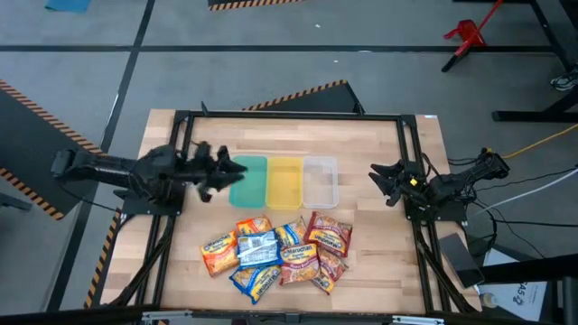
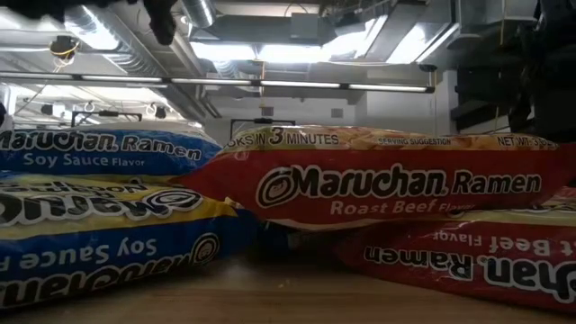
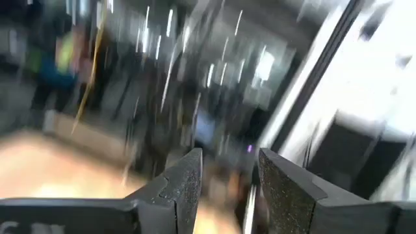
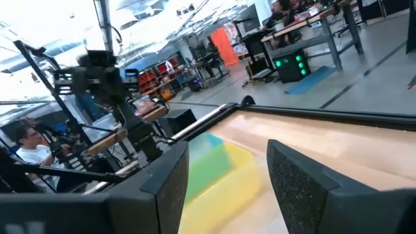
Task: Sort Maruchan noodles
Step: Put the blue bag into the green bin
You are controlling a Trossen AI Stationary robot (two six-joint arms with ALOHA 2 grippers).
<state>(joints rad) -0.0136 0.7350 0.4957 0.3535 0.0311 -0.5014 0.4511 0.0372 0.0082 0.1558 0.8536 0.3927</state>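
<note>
The noodles [image 1: 275,254] lie heaped near the table's [image 1: 370,244] front edge, crinkly packets overlapping, none in the trays [image 1: 284,181] behind. I'd take a top packet by a free edge, since the slick plastic could drag neighbours. Left gripper [image 1: 223,171] hovers beside the green tray, right gripper [image 1: 379,180] near the right edge; both part-open, empty.

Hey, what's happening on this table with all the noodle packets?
A two-armed robot is set to sort a pile of Maruchan ramen packets lying on the wooden table. Three trays wait in a row behind the pile: green, yellow and clear, all still without packets. The left end effector hovers by the green tray, open with nothing in it; the right end effector waits open at the right side.
</note>
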